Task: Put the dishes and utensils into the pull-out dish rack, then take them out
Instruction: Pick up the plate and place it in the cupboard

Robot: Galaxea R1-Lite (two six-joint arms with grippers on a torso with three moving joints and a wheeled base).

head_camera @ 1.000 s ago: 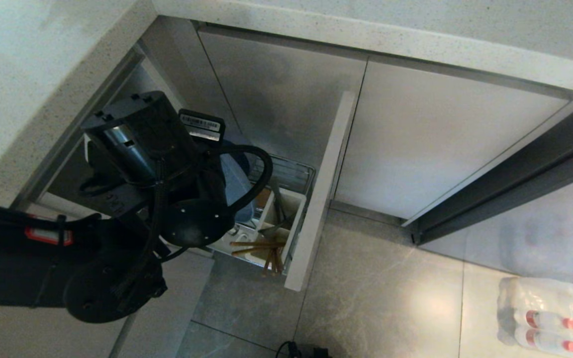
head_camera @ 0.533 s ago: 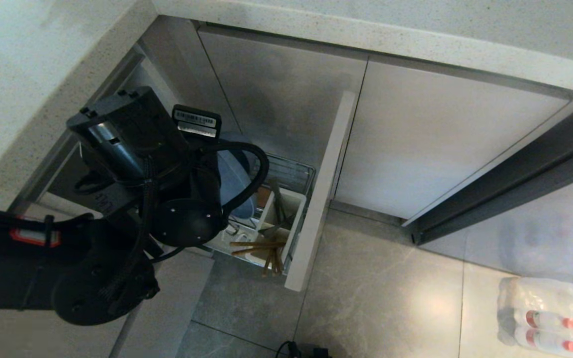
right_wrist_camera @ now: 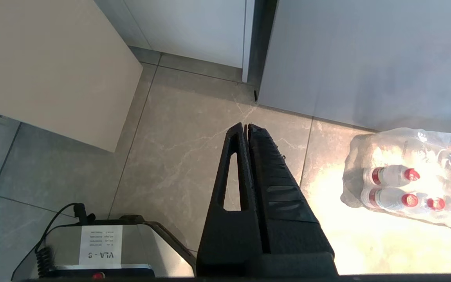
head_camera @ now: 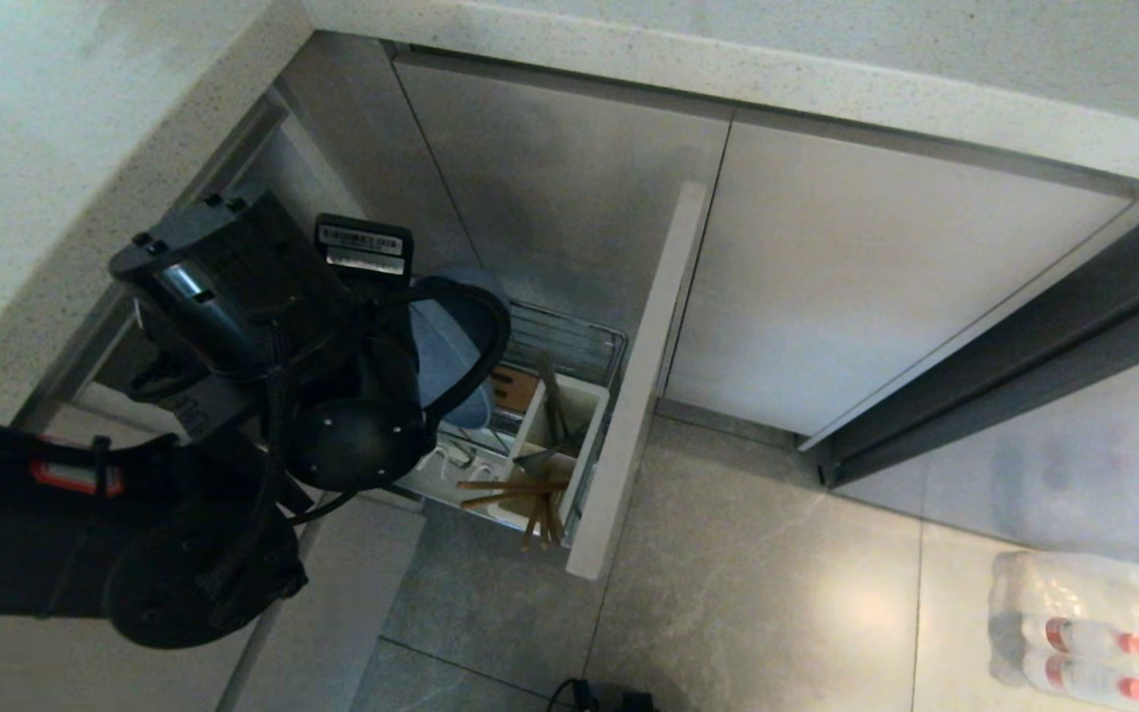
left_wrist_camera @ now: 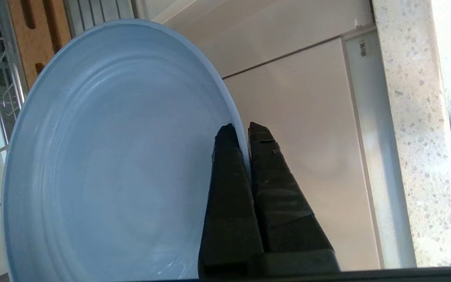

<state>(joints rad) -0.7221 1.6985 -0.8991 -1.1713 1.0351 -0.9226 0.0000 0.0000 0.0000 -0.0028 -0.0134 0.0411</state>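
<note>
Plate [left_wrist_camera: 108, 156] hangs on edge above the rack [head_camera: 569, 346], rim pinched between the clenched fingers [left_wrist_camera: 229, 188] of the left gripper [left_wrist_camera: 240, 127], likely so it clears the white prongs [head_camera: 451, 460]. Chopsticks [head_camera: 510, 491] and fork [head_camera: 552, 400] sit in the caddy [head_camera: 584, 396] beside the front panel [head_camera: 639, 386]. Right gripper [right_wrist_camera: 246, 125] hangs closed on nothing over the floor [right_wrist_camera: 178, 149], near a bottle pack [right_wrist_camera: 409, 180].

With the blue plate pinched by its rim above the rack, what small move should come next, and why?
Probably line it up and lower it into the rack. The left gripper is shut on the plate, which hangs on edge above the pull-out dish rack; lowering it should seat it between the wires before letting go.
</note>
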